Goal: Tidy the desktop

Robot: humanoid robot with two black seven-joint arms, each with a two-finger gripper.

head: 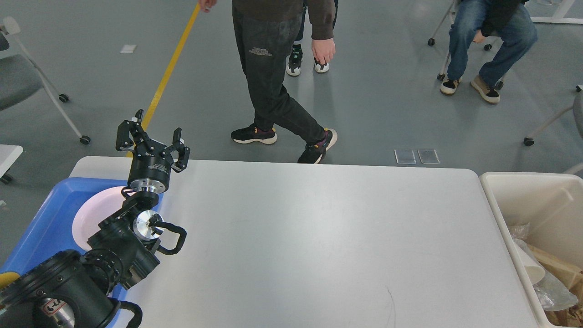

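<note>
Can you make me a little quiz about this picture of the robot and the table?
1. True or false: the left hand is open and holding nothing.
2. What lies in the blue tray? A) a white plate B) a red cup C) a book
3. Fill in: the cream bin stands at the ______ end of the desktop.

Key: 1 true. 2 A, the white plate. 3 right.
</note>
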